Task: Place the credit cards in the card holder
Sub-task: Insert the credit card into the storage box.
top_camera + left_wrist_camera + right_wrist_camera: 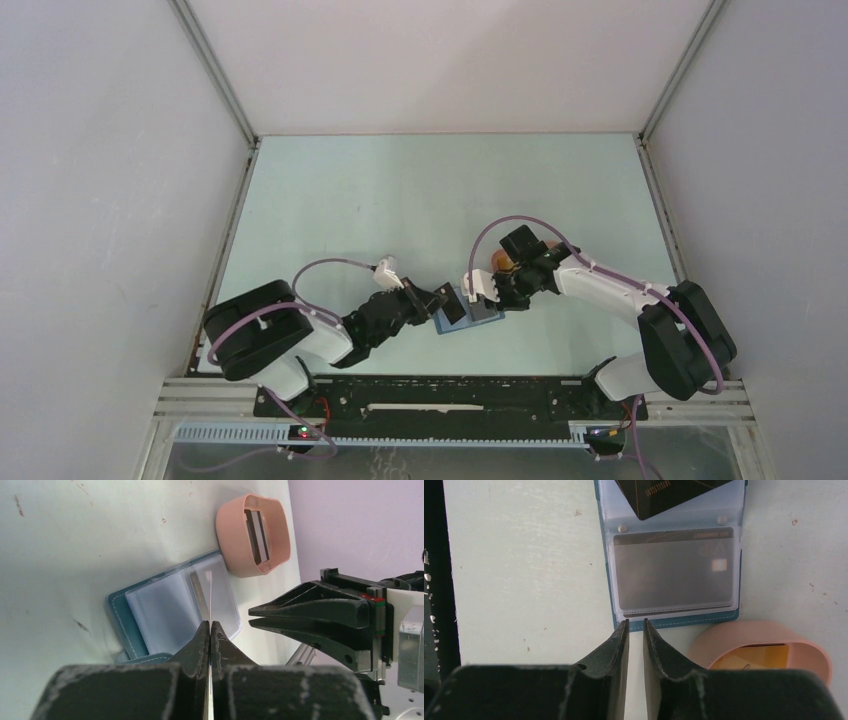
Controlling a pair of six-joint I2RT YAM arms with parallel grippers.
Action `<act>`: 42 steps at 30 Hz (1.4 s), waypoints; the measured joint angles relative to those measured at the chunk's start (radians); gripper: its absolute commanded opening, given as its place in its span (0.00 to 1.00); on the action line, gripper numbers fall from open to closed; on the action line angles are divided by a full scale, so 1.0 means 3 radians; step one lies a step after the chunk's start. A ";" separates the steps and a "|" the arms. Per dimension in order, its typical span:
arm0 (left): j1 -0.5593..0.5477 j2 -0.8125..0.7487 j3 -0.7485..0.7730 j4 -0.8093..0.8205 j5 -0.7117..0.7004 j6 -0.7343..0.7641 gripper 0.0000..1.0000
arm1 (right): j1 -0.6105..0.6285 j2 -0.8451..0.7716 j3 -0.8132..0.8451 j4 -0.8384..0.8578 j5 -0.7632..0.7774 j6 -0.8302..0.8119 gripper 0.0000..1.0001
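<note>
the pale green worktop [400, 200] between blank white walls carries the open blue card holder [160, 610], which lies just ahead of my left hand [210, 625]; that hand is clamped on a black card [664, 492] held fairly flat, its long side pointing at the clear sleeves. my right hand [635, 627] hovers at the holder's near edge, fingers a crack apart with nothing between them that i can see. a grey card [674, 570] sits in one sleeve, and a yellow card [754, 657] lies in the pink tray [749, 632].
</note>
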 measured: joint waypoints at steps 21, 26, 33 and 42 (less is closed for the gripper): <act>0.0108 0.0734 0.0000 0.0900 0.0074 -0.0258 0.00 | 0.0009 0.0019 0.0000 0.0011 0.0013 0.0014 0.22; 0.0108 0.0802 0.0036 0.0923 0.0095 -0.0296 0.00 | 0.0009 0.0019 0.0000 0.0011 0.0013 0.0014 0.22; 0.0109 0.0862 0.0057 0.0926 0.0135 -0.0327 0.00 | 0.0009 0.0019 0.0000 0.0011 0.0013 0.0014 0.22; 0.0109 0.0875 0.0058 0.0918 0.0136 -0.0341 0.00 | 0.0014 0.0019 0.0000 0.0011 0.0015 0.0013 0.22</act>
